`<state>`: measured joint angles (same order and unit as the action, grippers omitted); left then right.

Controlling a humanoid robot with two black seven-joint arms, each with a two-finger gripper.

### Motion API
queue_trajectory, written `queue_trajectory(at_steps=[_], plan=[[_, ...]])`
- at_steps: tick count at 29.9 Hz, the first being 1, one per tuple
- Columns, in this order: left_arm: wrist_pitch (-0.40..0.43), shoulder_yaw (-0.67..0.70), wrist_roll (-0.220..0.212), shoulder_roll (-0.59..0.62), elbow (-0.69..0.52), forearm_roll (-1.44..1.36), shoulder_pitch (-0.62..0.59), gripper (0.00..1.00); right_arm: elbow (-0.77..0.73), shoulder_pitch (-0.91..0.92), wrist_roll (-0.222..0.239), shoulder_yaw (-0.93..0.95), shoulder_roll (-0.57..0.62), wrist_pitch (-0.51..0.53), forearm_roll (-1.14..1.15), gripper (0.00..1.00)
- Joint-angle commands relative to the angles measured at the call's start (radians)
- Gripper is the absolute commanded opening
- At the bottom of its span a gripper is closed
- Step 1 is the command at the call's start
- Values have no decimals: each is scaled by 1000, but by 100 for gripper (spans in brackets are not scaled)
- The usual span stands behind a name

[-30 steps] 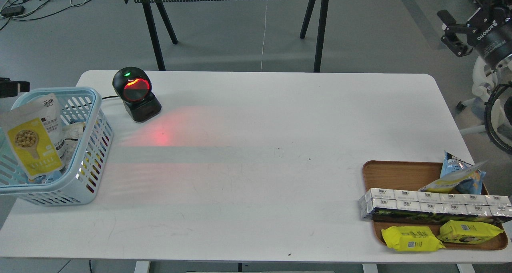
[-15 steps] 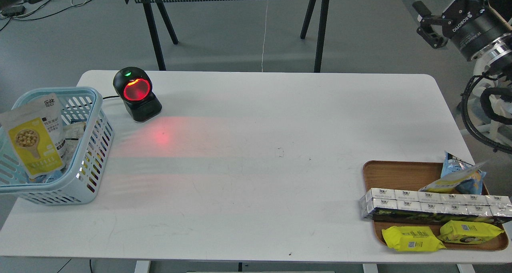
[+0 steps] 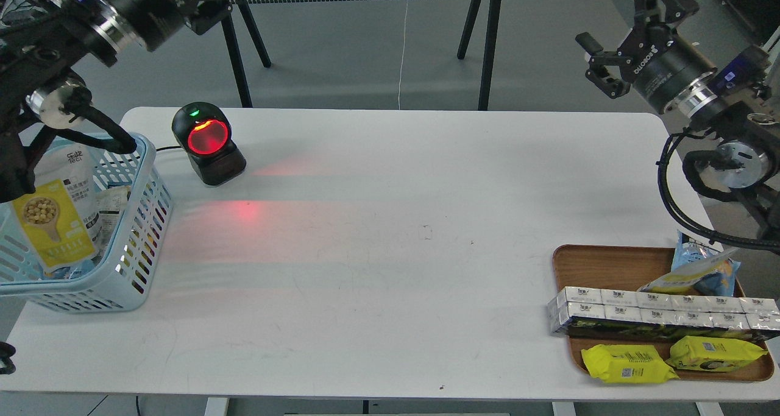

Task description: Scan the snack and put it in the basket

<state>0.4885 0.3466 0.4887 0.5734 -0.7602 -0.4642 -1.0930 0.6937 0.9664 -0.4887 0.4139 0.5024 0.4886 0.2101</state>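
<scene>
I see an evenly bright, sharply focused view under soft overhead light. The black dome-shaped barcode scanner (image 3: 208,143) glows red, casting a red patch across the matte white tabletop (image 3: 390,251). Shadows are faint. My dark arms at the upper corners lose detail.

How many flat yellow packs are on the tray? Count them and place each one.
2. One yellow pack lies at the wooden tray's front edge; the other sits just right of it. More may hide behind the boxes.
</scene>
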Motion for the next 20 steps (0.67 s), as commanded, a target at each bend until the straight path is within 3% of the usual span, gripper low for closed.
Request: queue_trajectory(at_steps=[1, 8, 20], plan=[[0, 2, 0, -35, -5, -34, 56, 93, -14, -21, 0, -1, -70, 0, 0, 99], [0, 74, 0, -43, -7, -37, 125, 93, -3, -38, 0, -1, -79, 0, 0, 99], [0, 78, 0, -33, -7, -51, 145, 93, -9, -52, 0, 22, -79, 0, -3, 99]])
